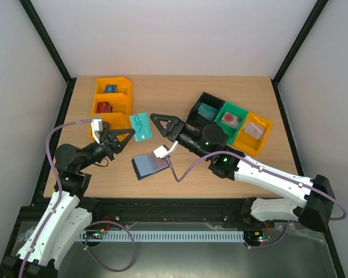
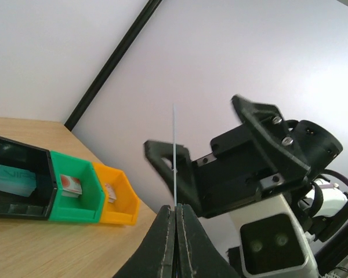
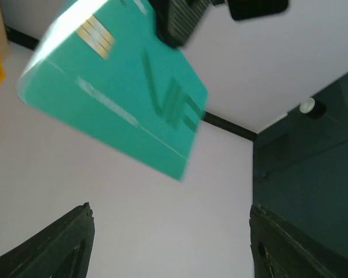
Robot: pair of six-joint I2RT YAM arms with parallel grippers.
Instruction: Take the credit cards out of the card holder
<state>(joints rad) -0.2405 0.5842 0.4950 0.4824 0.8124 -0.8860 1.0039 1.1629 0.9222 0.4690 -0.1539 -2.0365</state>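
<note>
The teal credit card is showing a gold chip patch and large darker-teal lettering in the right wrist view, but it is too blurred to read, and no other writing is legible. The left gripper is pinching this card by its near-left edge, jaws closed flat on it, holding it off the table, a pale wood top enclosed by white walls and black frame posts. The right gripper is hanging just right of the card, jaws spread wide and gripping nothing. The card holder is lying open on the table, near of both grippers. A three-cell orange bin is sitting far left. A black bin, a green bin and a small orange bin are standing in a row far right, each holding small items.
</note>
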